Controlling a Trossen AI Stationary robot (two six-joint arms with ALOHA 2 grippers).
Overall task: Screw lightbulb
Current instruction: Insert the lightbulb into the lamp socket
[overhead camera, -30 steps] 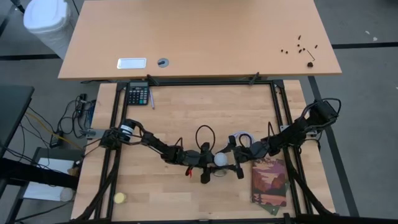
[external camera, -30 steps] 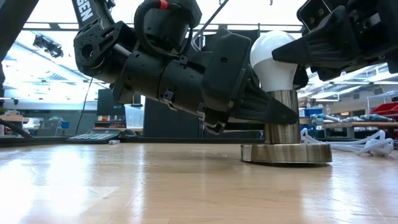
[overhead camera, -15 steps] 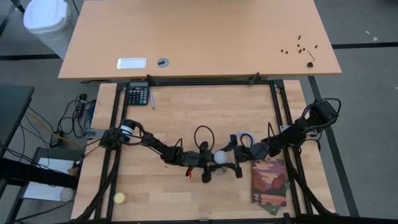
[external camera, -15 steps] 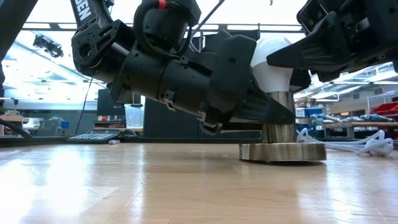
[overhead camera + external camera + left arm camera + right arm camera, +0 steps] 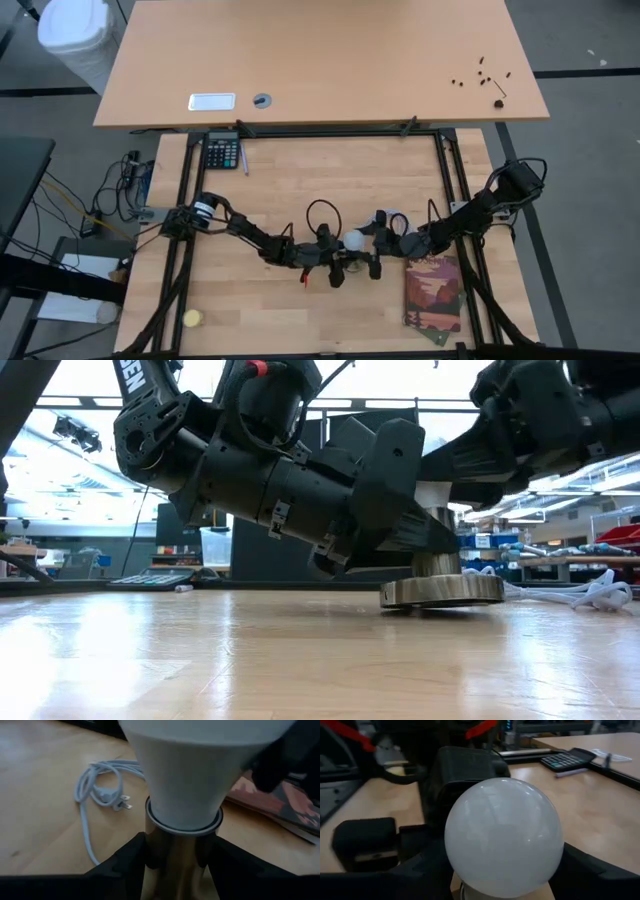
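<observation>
The white frosted lightbulb stands upright in the metallic socket at the middle of the table. Its cone enters the socket's neck. My left gripper comes in from the table's left and is shut on the socket's neck below the bulb. My right gripper comes in from the right and is shut on the bulb's globe. In the low view both grippers hide most of the bulb, and the socket's round base looks slightly tilted on the table. My left gripper pinches the socket's shiny neck just under the bulb between its two fingers, coming in nearly level from the table's left. The socket's base is on the table. My right gripper pinches the bulb's round globe between its two fingers, one on either side, slanting down from the table's right. The bulb stands upright in the socket.
A white cord lies just beyond the socket. A coloured booklet lies to the right. A yellow ball is at the near left and a calculator at the far left. A black frame borders the table.
Both grippers, the bulb and the socket have shifted a little toward the table's far edge. In the low view the socket's base has slid leftward and now looks slightly tilted. The two grippers have closed in around the bulb and now hide most of it.
</observation>
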